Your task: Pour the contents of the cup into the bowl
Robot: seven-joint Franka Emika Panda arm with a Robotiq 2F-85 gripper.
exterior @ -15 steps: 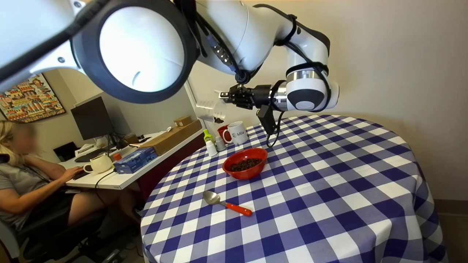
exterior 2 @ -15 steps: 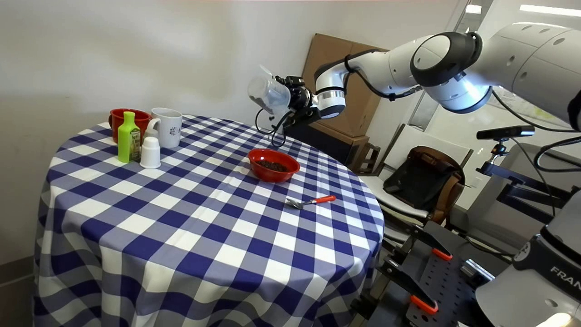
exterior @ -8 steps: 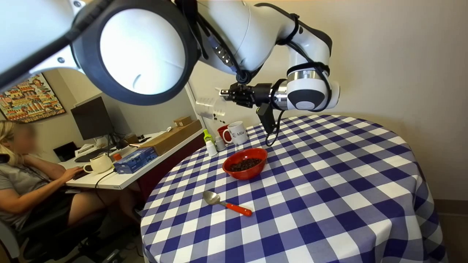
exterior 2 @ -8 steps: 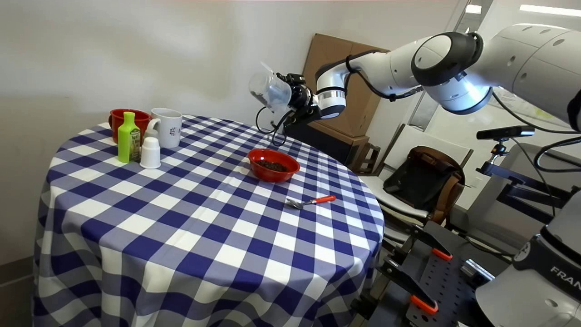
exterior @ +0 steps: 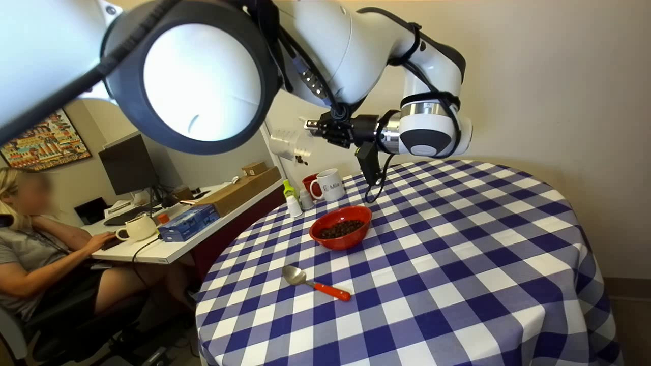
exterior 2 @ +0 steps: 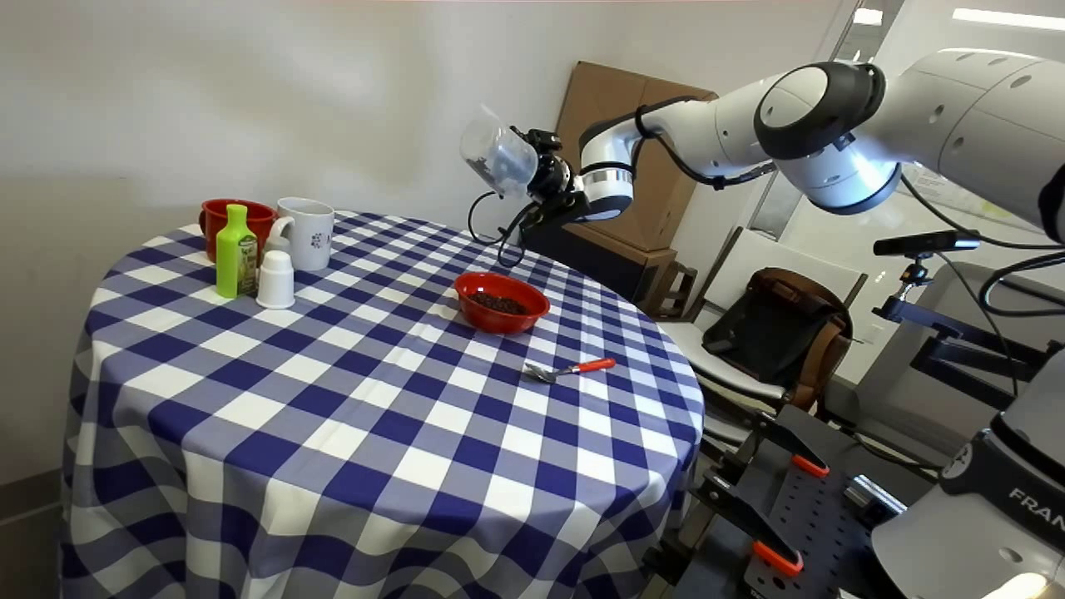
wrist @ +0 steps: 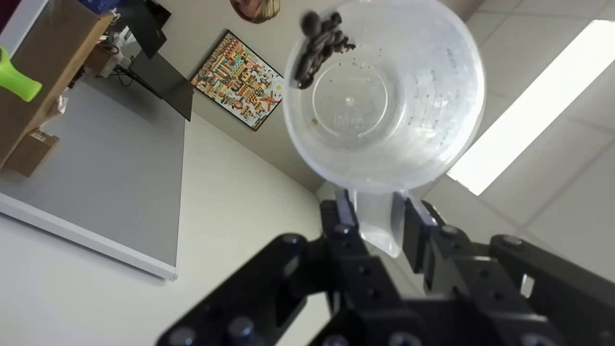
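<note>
The clear cup [exterior: 286,142] is held in the air, tipped with its mouth angled down towards the gripper side. It also shows in an exterior view [exterior 2: 499,158] and in the wrist view [wrist: 408,91]. Several dark pieces [wrist: 319,50] lie along its lower wall near the mouth. My gripper [wrist: 375,211] is shut on a clear tab-like handle at the cup's rim; the gripper also shows in an exterior view [exterior: 311,128]. The red bowl [exterior: 342,244] stands upright on the table below, with dark pieces inside; it also shows in an exterior view [exterior 2: 502,323].
A spoon with a red handle [exterior: 331,291] lies before the bowl. A white mug [exterior 2: 306,237], a red mug [exterior 2: 220,215], a green bottle [exterior 2: 236,258] and a white shaker [exterior 2: 275,281] stand together on the checkered table [exterior 2: 374,433]. A person [exterior: 30,254] sits at a desk.
The cup has risen slightly and its base has tipped up further. Fewer dark pieces show at its mouth. Pieces seen falling from it earlier are gone from the air.
</note>
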